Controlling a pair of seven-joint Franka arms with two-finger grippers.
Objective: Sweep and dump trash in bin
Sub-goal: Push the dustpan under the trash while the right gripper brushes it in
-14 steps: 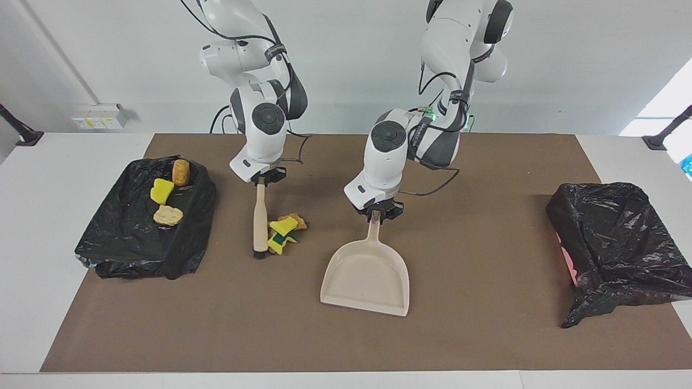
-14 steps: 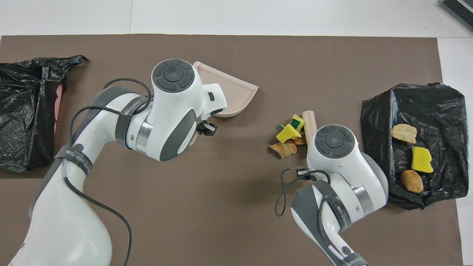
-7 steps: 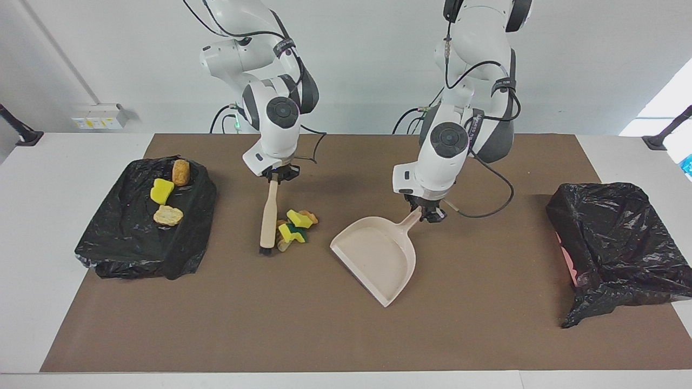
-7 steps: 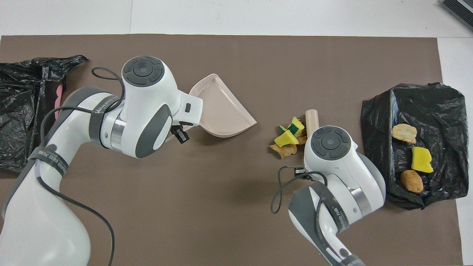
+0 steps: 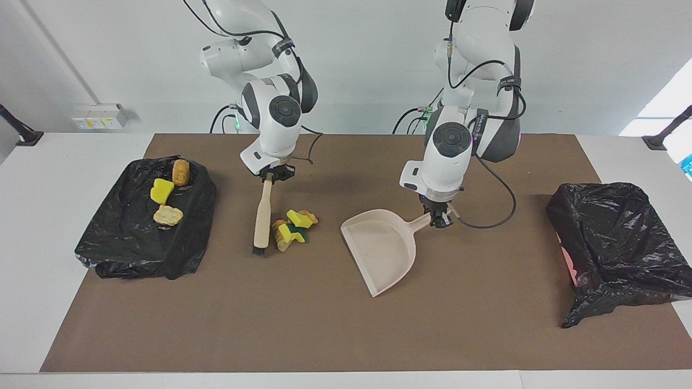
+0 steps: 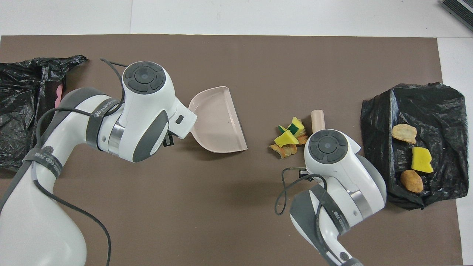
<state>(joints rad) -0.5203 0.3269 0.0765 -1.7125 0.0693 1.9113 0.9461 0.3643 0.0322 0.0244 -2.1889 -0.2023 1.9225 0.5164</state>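
A white table [image 5: 32,227] with a brown mat [image 5: 303,324] stands before a pale wall [image 5: 367,54].

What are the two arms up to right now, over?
Right gripper shut on brush. Left gripper shut on dustpan. Trash pile on mat between them. Path clear.

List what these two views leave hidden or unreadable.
- Brush handle and right gripper: overhead view, covered by the right arm's wrist.
- Dustpan handle and left gripper: overhead view, covered by the left arm.
- Black-bagged bin at the left arm's end: inside dark in the facing view, cut by the frame edge overhead.
- Trash pile: piece count unclear, scraps overlap.
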